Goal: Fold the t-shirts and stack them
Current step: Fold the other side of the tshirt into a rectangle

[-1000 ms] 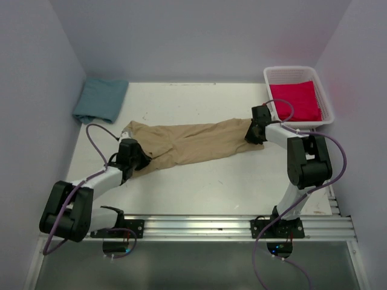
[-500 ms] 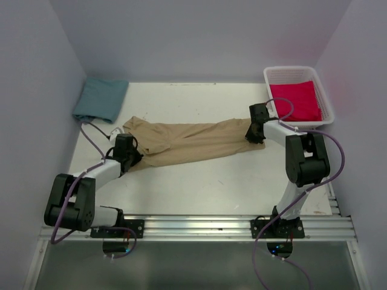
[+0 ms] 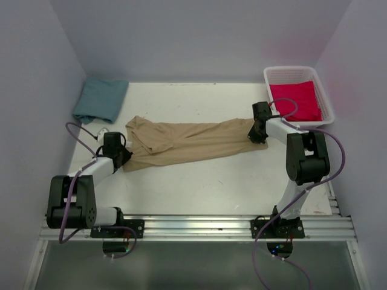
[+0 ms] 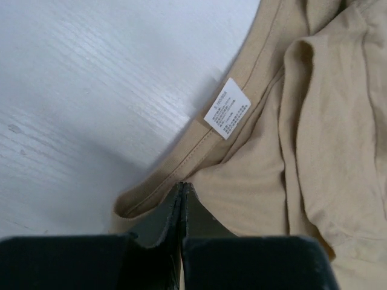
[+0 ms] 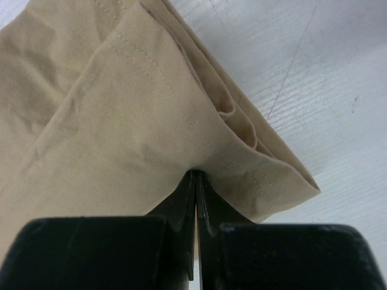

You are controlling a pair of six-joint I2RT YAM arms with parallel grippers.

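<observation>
Tan t-shirt [image 3: 187,142] lies across the middle of the table [image 3: 199,181], drawn into a long bunched band running left to right, not spread flat. Left gripper [image 4: 181,188] is pinched tight on the stitched edge at the shirt's left end, just below the care label [image 4: 227,108]. Right gripper [image 5: 195,176] is clamped on several stacked layers at the right end.

Teal t-shirt [image 3: 100,99] sits folded in the far-left corner. Red-pink t-shirt [image 3: 295,99] lies in the basket [image 3: 329,115], far right.

Risks, as I judge them:
- the left bite looks thin, right at the seam; a hard pull apart could slip the cloth free
- the right jaws hold layered cloth, so an inner layer may slide out and spoil the fold
- the band is rumpled; folding it as it lies would trap creases
- the right arm works close to the basket and a wide swing might knock it
</observation>
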